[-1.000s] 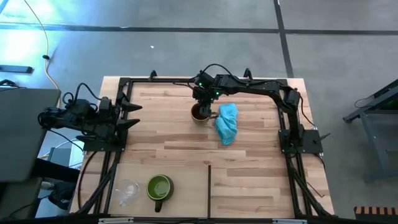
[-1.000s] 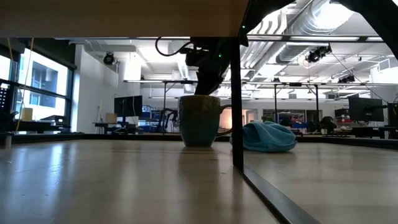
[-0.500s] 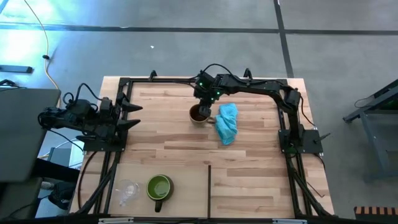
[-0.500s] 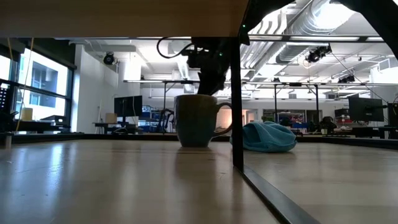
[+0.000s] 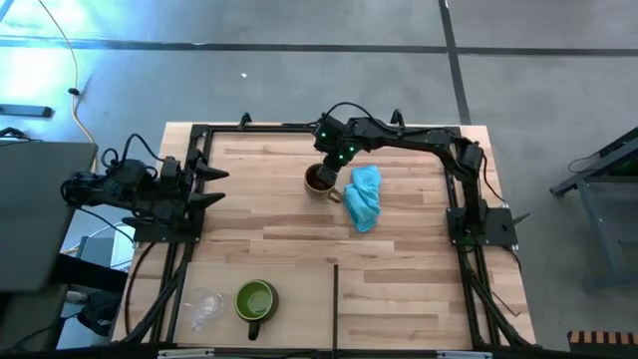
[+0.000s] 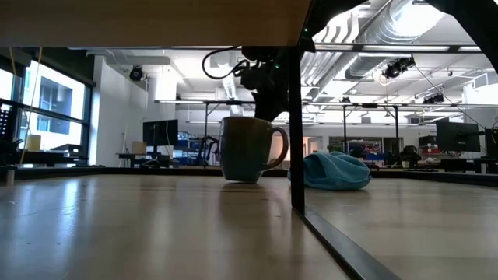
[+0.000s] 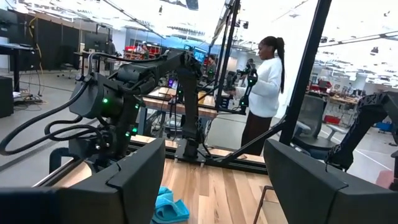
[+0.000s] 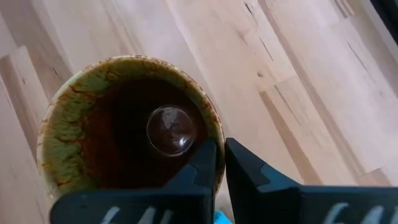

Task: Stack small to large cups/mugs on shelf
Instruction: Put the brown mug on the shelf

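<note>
The left hand point(image 5: 204, 184) waits at the desk's left edge, fingers spread wide and empty, well apart from every cup. Toward the near edge from it sit the clear cup point(image 5: 203, 308) and, just beside that, the green mug point(image 5: 255, 300). The right hand point(image 5: 332, 172) is pinched on the rim of the brown mug point(image 5: 319, 180), one finger inside, one outside; in the low view the mug point(image 6: 247, 149) looks slightly tilted, handle pointing toward the blue cloth point(image 5: 364, 196) just beside it. The other cups lie far off toward the near-left corner, across bare desk point(image 5: 419, 259), so the right arm likely carries; the dark divider point(image 5: 335, 304) stands beside that route.
</note>
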### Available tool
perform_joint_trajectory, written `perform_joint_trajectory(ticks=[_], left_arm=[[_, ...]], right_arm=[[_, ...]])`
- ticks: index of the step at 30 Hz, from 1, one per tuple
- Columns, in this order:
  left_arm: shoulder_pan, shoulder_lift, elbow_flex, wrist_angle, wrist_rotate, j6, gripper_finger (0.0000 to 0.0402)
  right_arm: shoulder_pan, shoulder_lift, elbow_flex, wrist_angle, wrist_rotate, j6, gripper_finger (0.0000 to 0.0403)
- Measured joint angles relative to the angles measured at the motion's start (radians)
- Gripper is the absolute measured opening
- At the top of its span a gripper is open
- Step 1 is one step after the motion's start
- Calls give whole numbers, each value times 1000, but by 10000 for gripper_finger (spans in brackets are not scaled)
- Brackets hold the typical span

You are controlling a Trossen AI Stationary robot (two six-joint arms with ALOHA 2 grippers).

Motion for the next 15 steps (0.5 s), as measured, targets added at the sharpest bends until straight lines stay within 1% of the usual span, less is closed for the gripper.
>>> perform_joint_trajectory(ticks=[5, 9, 12, 15], left_arm=[[0, 0, 0, 0, 0, 0, 262], [0, 0, 0, 0, 0, 1, 262], [0, 0, 0, 0, 0, 2, 262], [0, 0, 0, 0, 0, 1, 262]], right_arm=[[9, 0, -1, -3, -2, 53, 8], [11, 1, -2, 3, -24, 50, 9], [11, 3, -3, 15, -32, 44, 22], [12, 7, -6, 26, -46, 39, 44]])
